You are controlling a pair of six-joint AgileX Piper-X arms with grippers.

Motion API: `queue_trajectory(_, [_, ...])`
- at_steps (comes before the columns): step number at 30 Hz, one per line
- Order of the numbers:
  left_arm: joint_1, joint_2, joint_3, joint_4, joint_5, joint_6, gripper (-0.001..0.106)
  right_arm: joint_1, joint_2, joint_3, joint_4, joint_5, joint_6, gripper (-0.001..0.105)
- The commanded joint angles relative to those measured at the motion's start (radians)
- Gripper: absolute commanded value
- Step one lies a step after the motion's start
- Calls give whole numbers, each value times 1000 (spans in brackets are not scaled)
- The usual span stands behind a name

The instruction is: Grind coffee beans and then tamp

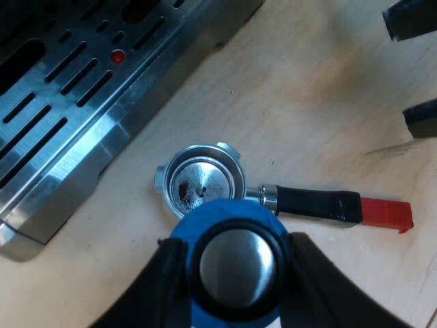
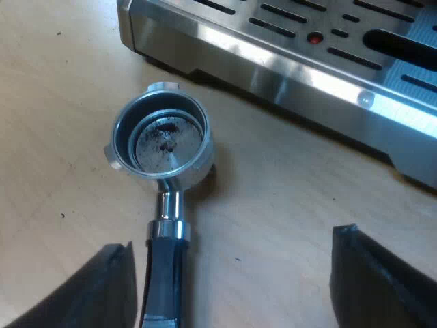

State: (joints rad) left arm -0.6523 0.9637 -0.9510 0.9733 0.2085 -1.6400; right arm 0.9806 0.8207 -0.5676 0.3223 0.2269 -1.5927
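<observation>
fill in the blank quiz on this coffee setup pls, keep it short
1. The left gripper is shut on the ___ tamper.
2. The metal holder lies loose on the wooden ___, beside the machine.
3. Its handle ends in ___.
4. The right gripper is ___ above that handle.
Missing: blue; table; red; open.

- The left gripper point(image 1: 233, 273) has its black fingers point(image 1: 164, 280) pressed against both sides of a blue tamper point(image 1: 232, 256) with a round metal face.
- The tamper hangs just above the rim of a round metal holder point(image 1: 201, 183), which lies on the pale wooden desk point(image 1: 307, 102).
- The holder's basket has a few dark specks in it.
- Its dark handle point(image 1: 314, 203) ends in red point(image 1: 386, 213).
- A slotted steel drip tray point(image 1: 68, 102) with a small red dot point(image 1: 117, 57) sits near the holder.
- The right gripper point(image 1: 413, 68) is open above the dark handle.
</observation>
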Motion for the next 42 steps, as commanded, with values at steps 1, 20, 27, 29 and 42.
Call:
queue_trajectory(1, [-4, 9, -8, -35, -14, -10, 1, -4, -9, 17, -39, 1, -3, 62])
queue_trajectory(20, [-4, 111, -8, -155, -14, -10, 1, -4, -9, 129, -266, -5, -58, 62])
queue_trajectory(27, [-4, 152, -8, -189, -11, -10, 1, -4, -9, 130, -266, -5, -58, 62])
queue_trajectory(29, [-4, 164, -8, -197, -11, -8, 1, -4, -9, 130, -266, -5, -71, 62])
queue_trajectory(42, [-74, 243, -8, -247, -57, 51, 1, 2, -9, 130, -266, -5, -72, 62])
